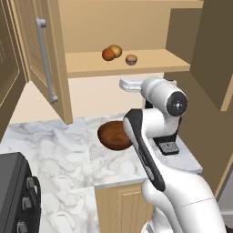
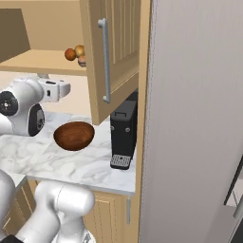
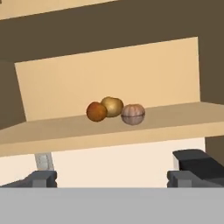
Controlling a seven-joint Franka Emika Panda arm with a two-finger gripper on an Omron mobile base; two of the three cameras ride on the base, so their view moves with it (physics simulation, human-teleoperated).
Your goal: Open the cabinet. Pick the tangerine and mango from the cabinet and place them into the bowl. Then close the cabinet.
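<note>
With both doors swung wide, the cabinet (image 1: 45, 59) shows a single light tan wooden shelf holding three small round things bunched together. The tangerine (image 1: 108, 54) is the smooth orange ball at the front left, touching the mango (image 1: 115, 50), which is a duller yellow-gold and a bit bigger, sitting just behind it. Just beside them to the right is a third fruit (image 1: 131, 59), pinkish-brown with ribbed segments, can't tell what it is exactly. In the hand view the same trio (image 3: 114, 110) sits on the shelf edge, straight ahead and above the finger tips.

The doors are panelled, same tan wood, each with a long vertical silver bar handle (image 1: 46, 59).

Down on the white-and-grey marbled worktop (image 1: 59, 150) there's the bowl (image 2: 73, 135), round, shallow, dark reddish-brown wood with a visible grain. It's got nothing in it, and it sits below the shelf, near the arm's elbow.

The end effector (image 2: 66, 88) hangs below the shelf level, above the worktop, jaws spread wide apart with nothing between them.

To the right of the bowl stands a black boxy appliance (image 2: 124, 133) with a grille at its base, looks like a coffee machine. A dark appliance with knobs (image 1: 18, 195) sits at the near left of the worktop.
</note>
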